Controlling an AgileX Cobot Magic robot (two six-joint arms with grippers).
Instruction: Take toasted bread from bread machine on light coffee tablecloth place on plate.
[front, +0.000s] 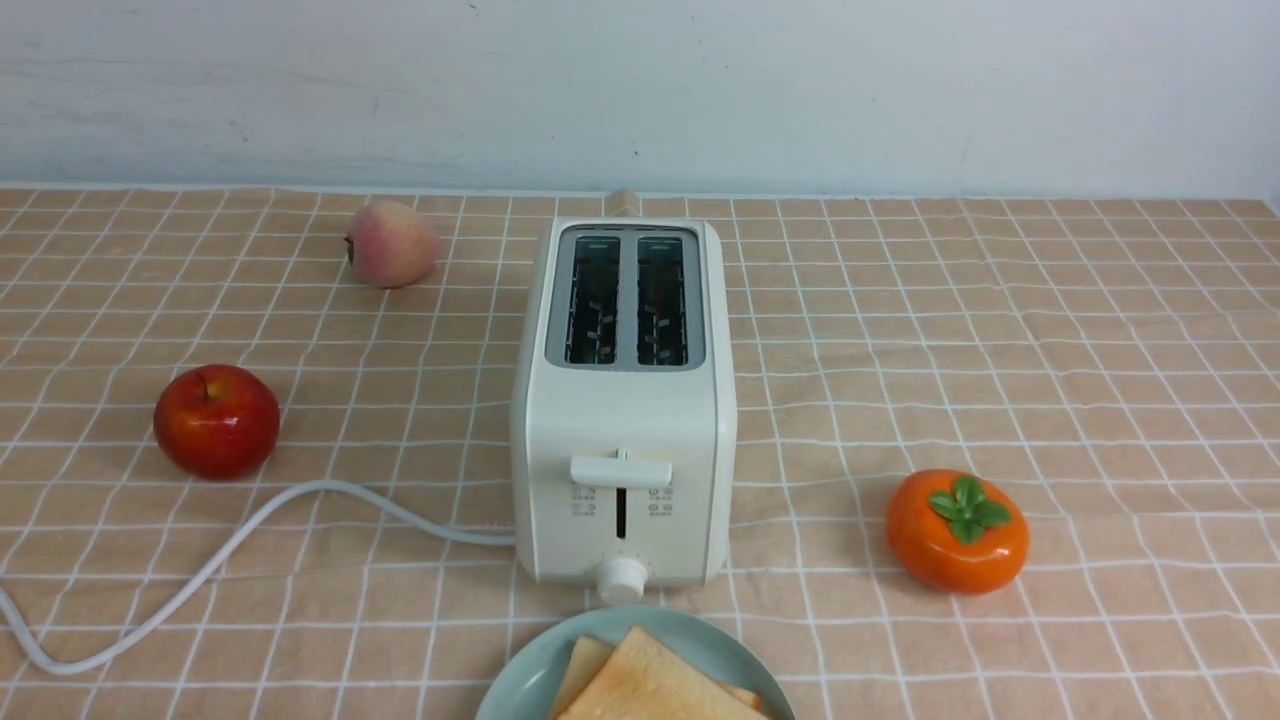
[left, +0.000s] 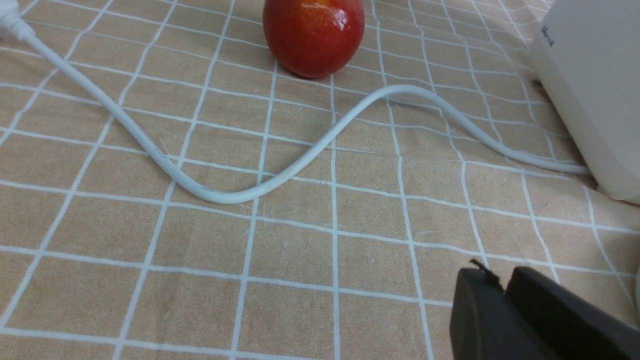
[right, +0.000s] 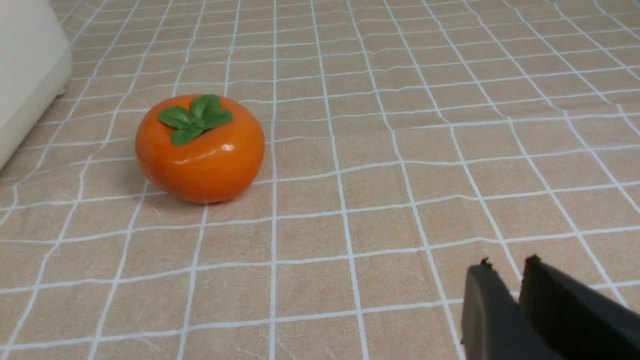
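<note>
Nearest me, both toast slices (front: 650, 685) lie flat, overlapping on the plate (front: 525, 675), corners pointing away. Beyond stands the bread machine (front: 622, 420), slots running front to back, lever facing me. Left gripper (left: 502, 285) is pinched together and empty; right gripper (right: 507, 270) is slightly parted and empty.

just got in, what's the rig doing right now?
Nothing is being handled. Both toast slices lie on the plate in front of the toaster, whose slots are empty. The left gripper hangs shut over the tablecloth near the power cord; the right gripper hangs near the persimmon, jaws barely apart, holding nothing.
</note>
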